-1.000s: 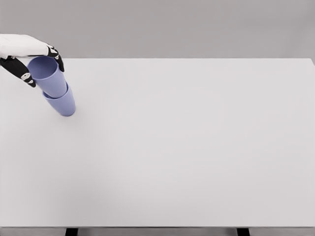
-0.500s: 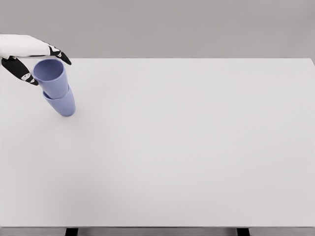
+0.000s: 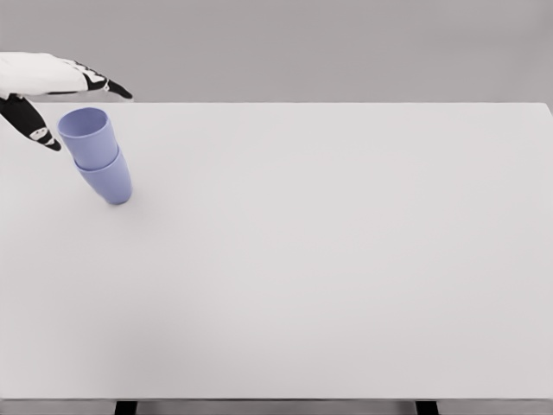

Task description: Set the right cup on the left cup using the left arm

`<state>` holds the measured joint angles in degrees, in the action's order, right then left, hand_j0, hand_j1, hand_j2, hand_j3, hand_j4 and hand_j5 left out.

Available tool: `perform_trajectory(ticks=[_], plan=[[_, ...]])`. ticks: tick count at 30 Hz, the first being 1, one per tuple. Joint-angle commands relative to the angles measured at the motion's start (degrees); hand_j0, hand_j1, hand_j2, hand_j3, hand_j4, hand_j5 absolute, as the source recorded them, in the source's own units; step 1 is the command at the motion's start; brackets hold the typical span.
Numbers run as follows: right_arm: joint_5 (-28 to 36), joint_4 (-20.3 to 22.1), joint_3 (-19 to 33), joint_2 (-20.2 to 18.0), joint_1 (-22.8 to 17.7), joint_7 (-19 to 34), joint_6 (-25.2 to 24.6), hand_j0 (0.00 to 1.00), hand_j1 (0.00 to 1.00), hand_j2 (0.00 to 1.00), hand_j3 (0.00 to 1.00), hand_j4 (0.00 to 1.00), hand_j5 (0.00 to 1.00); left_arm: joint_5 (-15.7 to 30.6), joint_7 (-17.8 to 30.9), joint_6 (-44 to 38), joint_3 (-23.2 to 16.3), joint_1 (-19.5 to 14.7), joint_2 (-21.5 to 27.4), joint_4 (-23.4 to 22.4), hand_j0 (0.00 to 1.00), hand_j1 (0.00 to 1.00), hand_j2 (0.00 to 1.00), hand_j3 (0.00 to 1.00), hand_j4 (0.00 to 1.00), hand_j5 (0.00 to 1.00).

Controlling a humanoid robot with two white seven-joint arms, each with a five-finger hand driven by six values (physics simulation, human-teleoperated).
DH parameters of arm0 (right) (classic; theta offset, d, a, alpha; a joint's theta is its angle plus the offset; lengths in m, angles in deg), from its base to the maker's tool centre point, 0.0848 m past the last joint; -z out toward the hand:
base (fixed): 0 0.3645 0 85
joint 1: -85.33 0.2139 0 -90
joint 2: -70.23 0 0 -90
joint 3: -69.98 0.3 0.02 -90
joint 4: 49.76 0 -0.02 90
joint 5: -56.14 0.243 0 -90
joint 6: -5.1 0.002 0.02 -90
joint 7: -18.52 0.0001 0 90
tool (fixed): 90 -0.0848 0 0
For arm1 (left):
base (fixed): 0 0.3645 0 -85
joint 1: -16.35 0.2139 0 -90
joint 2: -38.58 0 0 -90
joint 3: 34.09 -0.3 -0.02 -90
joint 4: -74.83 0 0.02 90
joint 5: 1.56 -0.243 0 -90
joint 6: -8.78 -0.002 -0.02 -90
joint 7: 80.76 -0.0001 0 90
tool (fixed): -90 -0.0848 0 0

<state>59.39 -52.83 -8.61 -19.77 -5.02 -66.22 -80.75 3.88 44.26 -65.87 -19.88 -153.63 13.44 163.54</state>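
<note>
Stacked cups (image 3: 97, 164) just below spread, empty left hand (image 3: 47, 91)

Two lavender cups stand nested near the far left part of the white surface (image 3: 328, 259). The upper cup (image 3: 86, 136) sits inside the lower cup (image 3: 109, 183), and the stack leans toward 11 o'clock, its open mouth facing up. The left hand (image 3: 45, 86) comes in at the left edge, at about 10 o'clock from the stack, with its fingers (image 3: 108, 85) spread wide; the thumb points down to the left of the upper cup's rim, the other fingers reach out above it, and none touches the cup. A grey wall lies behind.
</note>
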Motion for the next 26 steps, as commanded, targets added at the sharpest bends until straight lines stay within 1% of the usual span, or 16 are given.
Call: perform_trajectory(ticks=[1, 5, 7, 9, 10, 11, 12, 13, 17, 18, 19, 21, 26], plan=[[0.0, 0.0, 0.0, 0.0, 0.0, 0.0, 0.1, 1.0, 1.0, 1.0, 1.0, 1.0, 1.0, 0.6, 0.0, 0.2, 2.8, 0.1, 3.2, 5.1, 1.0, 1.0, 1.0, 1.0, 1.0, 1.0], [0.0, 0.0, 0.0, 0.0, 0.1, 0.0, 0.0, 1.0, 1.0, 1.0, 1.0, 1.0, 1.0, 2.0, 0.0, 0.2, 4.9, 0.1, 6.3, 10.2, 1.0, 1.0, 1.0, 1.0, 1.0, 1.0], [0.0, 0.0, 0.0, 0.0, 0.1, 0.0, 0.1, 1.0, 1.0, 1.0, 1.0, 1.0, 1.0, 2.6, 0.0, 0.9, 4.9, 0.1, 6.8, 12.1, 1.0, 1.0, 1.0, 1.0, 1.0, 1.0], [0.0, 0.0, 0.0, 0.0, 0.1, 0.0, 0.0, 1.0, 1.0, 1.0, 1.0, 1.0, 1.0, 3.0, 0.0, 5.8, 4.9, 0.1, 6.7, 12.4, 1.0, 1.0, 1.0, 1.0, 1.0, 1.0], [0.0, 0.0, -0.1, 0.0, 0.1, 0.0, 0.0, 1.0, 1.0, 1.0, 1.0, 1.0, 1.0, 3.0, 0.0, 10.7, 5.0, 0.1, 6.7, 12.4, 1.0, 1.0, 1.0, 1.0, 1.0, 1.0], [0.0, 0.0, 0.0, 0.0, 0.1, 0.0, 0.0, 1.0, 1.0, 1.0, 1.0, 1.0, 1.0, 3.1, 0.0, 13.3, 4.9, 0.1, 6.7, 12.5, 1.0, 1.0, 1.0, 1.0, 1.0, 1.0], [0.0, 0.0, 0.0, 0.0, 0.1, 0.0, 0.0, 1.0, 1.0, 1.0, 1.0, 1.0, 1.0, 3.1, 0.0, 17.8, 4.9, 0.2, 6.6, 12.7, 1.0, 1.0, 1.0, 1.0, 1.0, 1.0], [0.0, 0.0, 0.0, 0.0, 0.0, 0.0, 0.0, 1.0, 1.0, 1.0, 1.0, 1.0, 1.0, 3.1, 0.0, 19.7, 4.8, 0.2, 6.3, 12.7, 1.0, 1.0, 1.0, 1.0, 1.0, 1.0], [0.0, 0.0, 0.0, 0.0, 0.0, 0.0, 0.0, 1.0, 1.0, 1.0, 1.0, 1.0, 1.0, 3.5, 0.0, 19.7, 4.6, 0.7, 5.8, 12.8, 1.0, 1.0, 1.0, 1.0, 1.0, 1.0], [0.0, 0.0, 0.0, 0.0, 0.1, 0.0, 0.0, 1.0, 1.0, 1.0, 1.0, 1.0, 1.0, 3.5, 0.0, 19.7, 4.6, 2.7, 4.6, 12.8, 1.0, 1.0, 1.0, 1.0, 1.0, 1.0], [0.0, 0.0, 0.0, 0.0, 0.1, 0.0, 0.0, 1.0, 1.0, 1.0, 1.0, 1.0, 1.0, 3.5, 0.0, 19.7, 4.5, 3.8, 3.9, 12.8, 1.0, 1.0, 1.0, 1.0, 1.0, 1.0], [0.0, 0.0, 0.0, 0.0, 0.1, 0.0, 0.1, 1.0, 1.0, 1.0, 1.0, 1.0, 1.0, 3.5, 0.0, 19.7, 4.5, 4.7, 2.6, 12.8, 1.0, 1.0, 1.0, 1.0, 1.0, 1.0], [0.0, 0.0, 0.0, 0.0, 0.0, 0.0, 0.0, 1.0, 1.0, 1.0, 1.0, 1.0, 1.0, 3.5, 0.0, 19.7, 4.6, 5.1, 1.6, 13.0, 1.0, 1.0, 1.0, 1.0, 1.0, 1.0]])
